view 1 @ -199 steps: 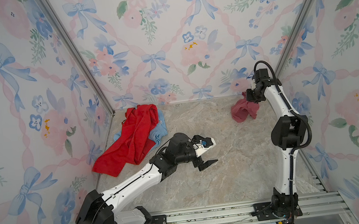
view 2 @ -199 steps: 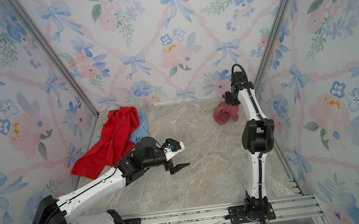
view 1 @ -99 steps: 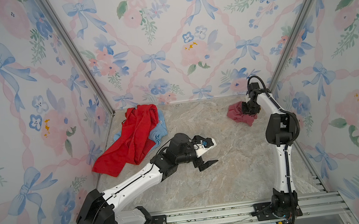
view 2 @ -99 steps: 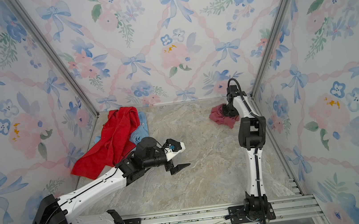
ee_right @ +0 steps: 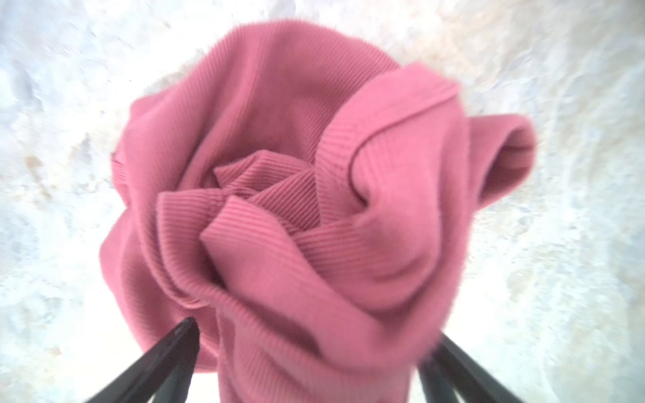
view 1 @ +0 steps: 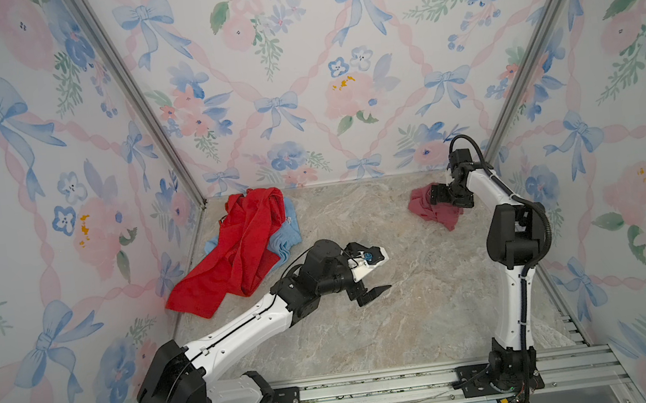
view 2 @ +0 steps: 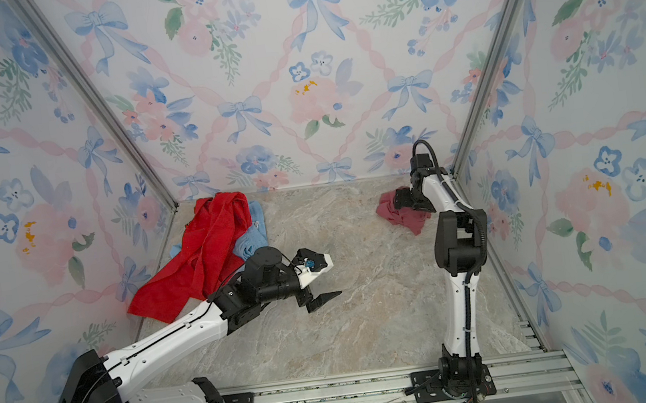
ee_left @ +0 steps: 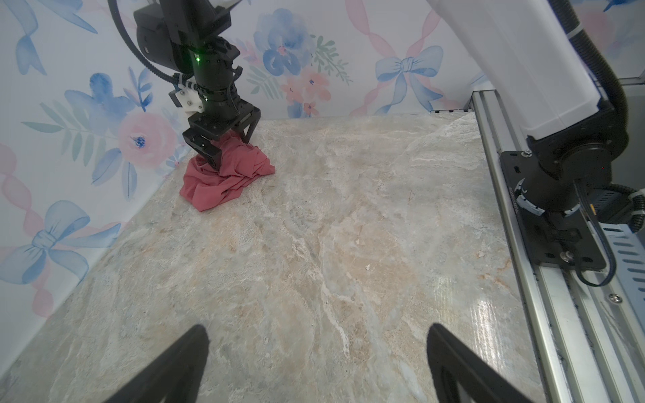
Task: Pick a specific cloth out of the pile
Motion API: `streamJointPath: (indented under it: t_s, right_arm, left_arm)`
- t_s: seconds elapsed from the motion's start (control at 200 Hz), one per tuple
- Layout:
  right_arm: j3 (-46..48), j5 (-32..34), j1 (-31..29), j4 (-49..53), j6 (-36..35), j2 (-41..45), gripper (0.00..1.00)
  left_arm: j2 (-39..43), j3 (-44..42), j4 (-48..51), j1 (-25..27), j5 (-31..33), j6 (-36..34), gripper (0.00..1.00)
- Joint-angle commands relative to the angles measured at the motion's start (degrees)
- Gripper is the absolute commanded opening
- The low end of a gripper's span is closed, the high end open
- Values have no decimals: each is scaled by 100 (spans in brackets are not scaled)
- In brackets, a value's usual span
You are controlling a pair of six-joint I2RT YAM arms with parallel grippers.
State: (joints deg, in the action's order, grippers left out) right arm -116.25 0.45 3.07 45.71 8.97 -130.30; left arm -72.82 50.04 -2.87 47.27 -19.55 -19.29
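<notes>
While pincer (ee_left: 230, 152) gapes, cloth (ee_left: 226, 179) sits between.

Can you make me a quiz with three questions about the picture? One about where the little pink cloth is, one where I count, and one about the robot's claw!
1. Where is the maroon-pink cloth?
A. up in the air
B. on the table, near the far right corner
C. hanging on the wall

2. How many cloths make up the pile?
A. two
B. four
C. six

3. How do the right gripper's jaws stand?
A. shut tight
B. hidden
C. open, either side of the cloth

Answers:
1 B: it lies crumpled on the table, apart from the pile.
2 A: only the red towel and the light blue cloth lie there.
3 C: both wrist views show its fingers spread wide, with the cloth between them.
</notes>
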Motion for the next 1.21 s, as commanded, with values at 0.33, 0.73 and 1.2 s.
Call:
streamJointPath:
  t_s: [0.33, 0.73, 1.2]
  right_arm:
    - [1873, -326, -197, -1058, 85, 2678, 97]
    - [7234, 1023, -918, -4269, 235, 8160, 97]
    - [9611, 2230, -718, -4274, -27, 8871, 97]
  left_arm:
    - [187, 3, -120, -104, 336, 125, 98]
    - [898, -296, -1141, -3031, 2063, 2358, 98]
    - [1948, -4603, -4935, -3151, 5629, 2095, 98]
